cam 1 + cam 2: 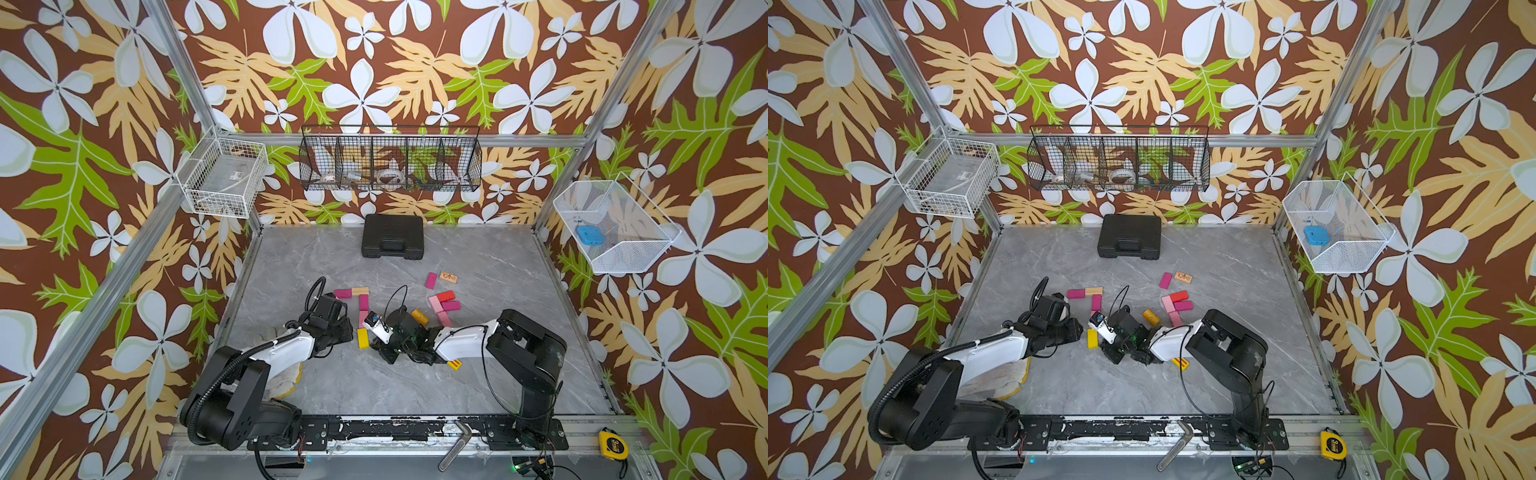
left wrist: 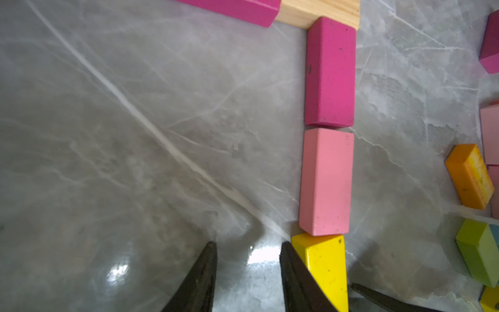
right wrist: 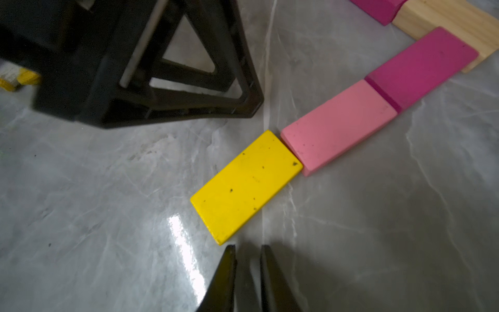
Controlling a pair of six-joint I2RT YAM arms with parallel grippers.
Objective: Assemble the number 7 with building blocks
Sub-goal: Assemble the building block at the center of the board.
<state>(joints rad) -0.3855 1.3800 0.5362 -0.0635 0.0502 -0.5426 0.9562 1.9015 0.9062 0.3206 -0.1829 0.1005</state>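
We reckon the yellow block (light, stiff, slick), six o'clock of the pink block, wants pinching across its long edges; left gripper half-open, right gripper closed, both empty.

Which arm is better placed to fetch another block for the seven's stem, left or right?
Right, probably. The spare pile and orange block lie on the right claw's side of the stem; that claw is shut and empty. The left claw sits across the stem, beside the yellow block.
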